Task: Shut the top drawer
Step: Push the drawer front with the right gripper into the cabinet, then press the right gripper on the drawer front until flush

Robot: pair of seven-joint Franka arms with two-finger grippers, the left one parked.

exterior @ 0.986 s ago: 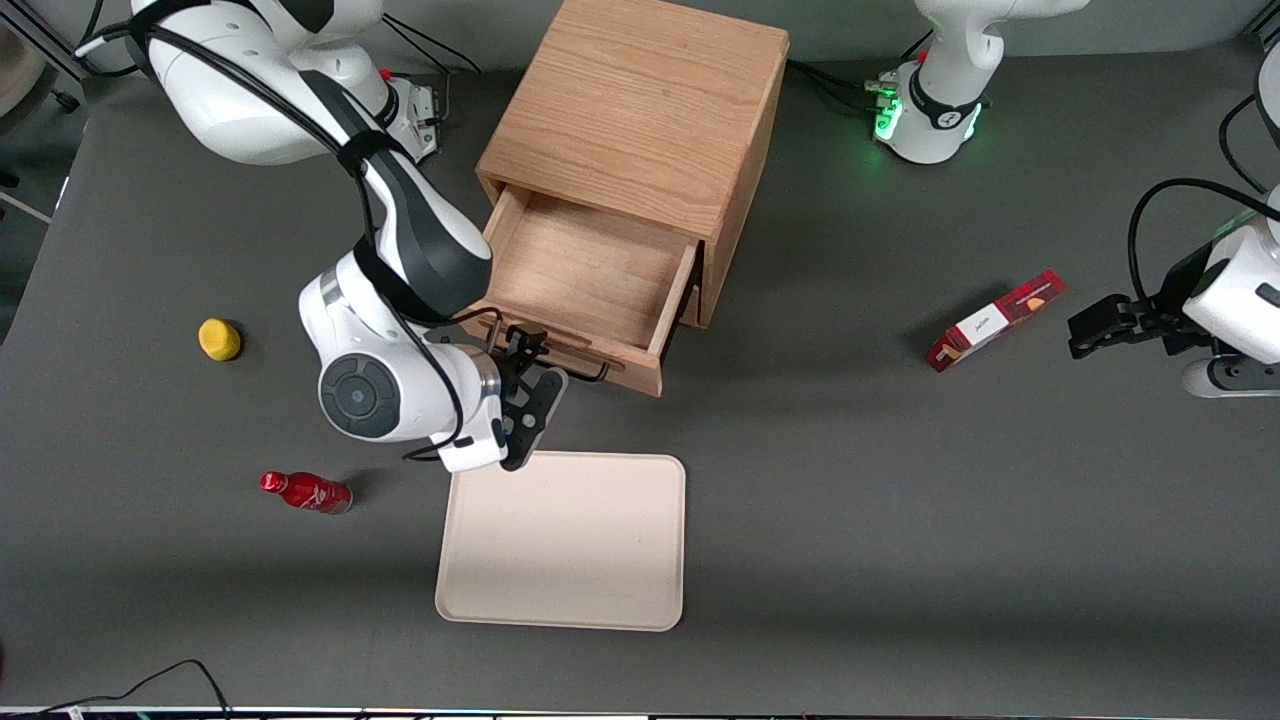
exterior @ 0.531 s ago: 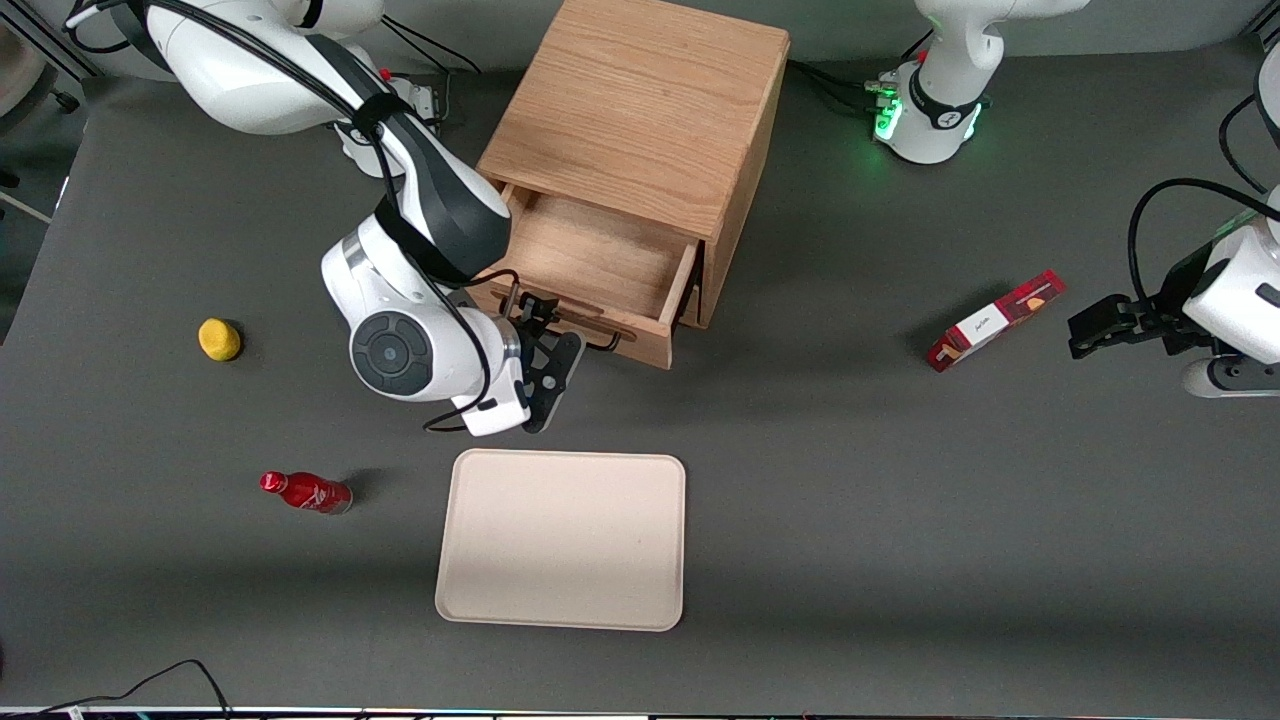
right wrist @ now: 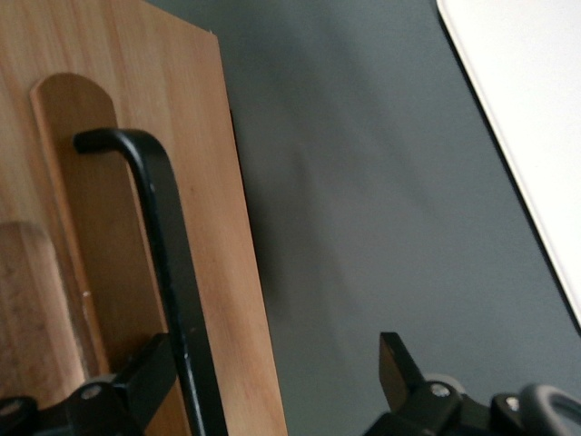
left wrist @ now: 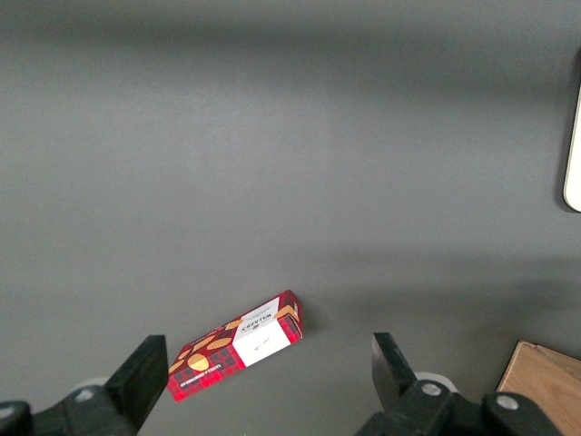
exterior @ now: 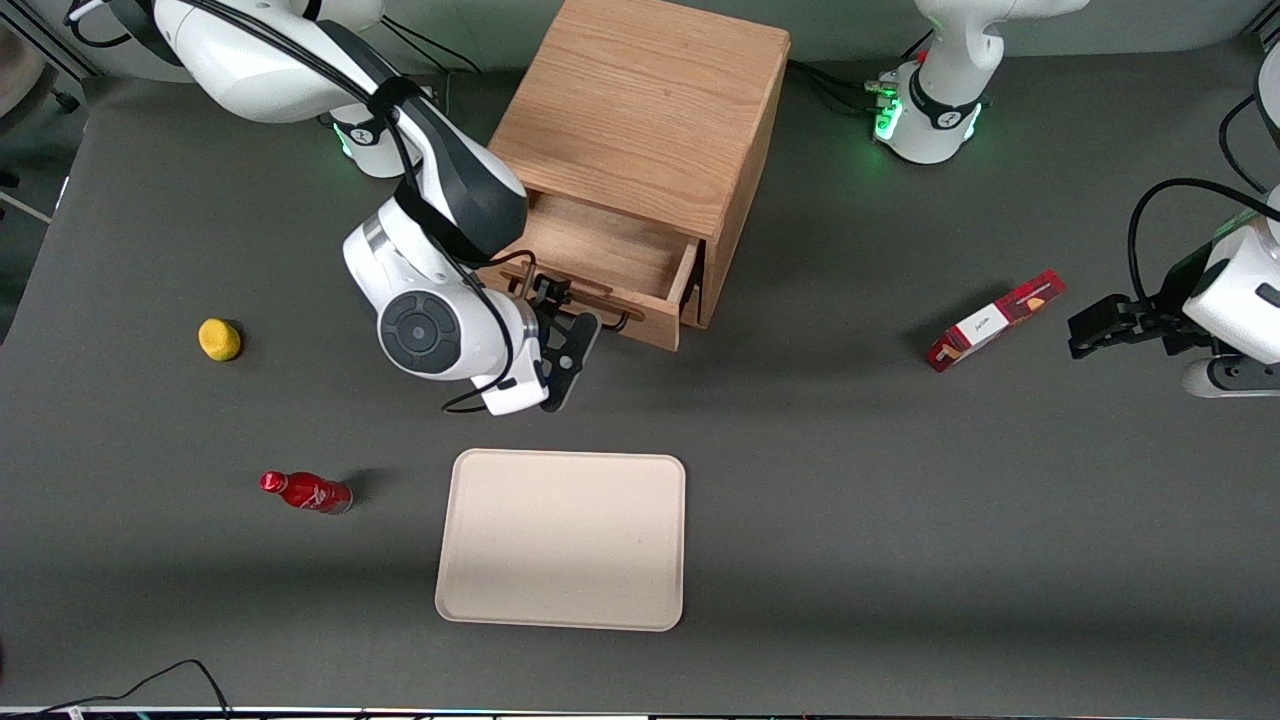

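Front view — pincer [exterior: 560,318] at top drawer [exterior: 610,262] pull, fingers spread

The light oak top drawer [exterior: 600,270] shows pale brown grain and a thin black wire pull [right wrist: 172,263]. The two-finger black gripper [exterior: 560,330] hangs on a white and dark grey arm. The flat rectangular tray [exterior: 562,540] is cream. A small round yellow object [exterior: 219,339], a glossy red bottle [exterior: 305,492] and a red tartan-patterned box [left wrist: 234,345] with a white label lie on the matte dark grey surface [exterior: 900,520].
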